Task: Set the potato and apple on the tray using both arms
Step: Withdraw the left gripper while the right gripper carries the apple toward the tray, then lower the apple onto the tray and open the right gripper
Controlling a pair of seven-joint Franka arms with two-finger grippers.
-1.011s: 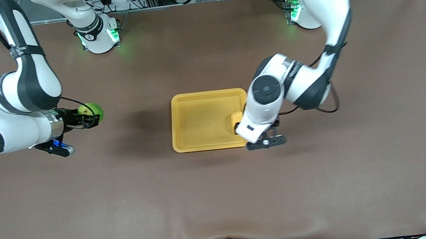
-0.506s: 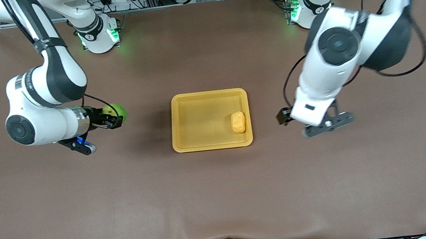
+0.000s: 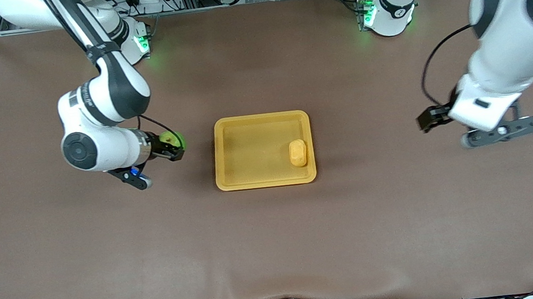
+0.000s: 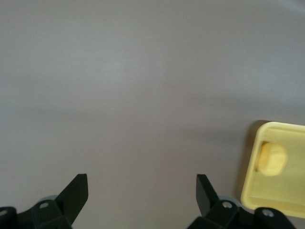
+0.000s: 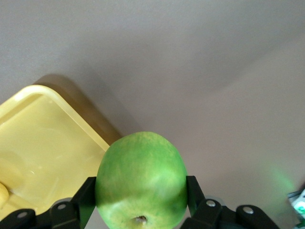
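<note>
No readable text in any view.

The round marks on the arm bases by the green lights are too small to read; nothing legible stands on tray, fruit, arms or table.

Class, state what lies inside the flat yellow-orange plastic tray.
Inside the flat yellow-orange plastic tray lies only the oblong yellow-orange potato, near the left arm's end. Nothing there is covered.
</note>
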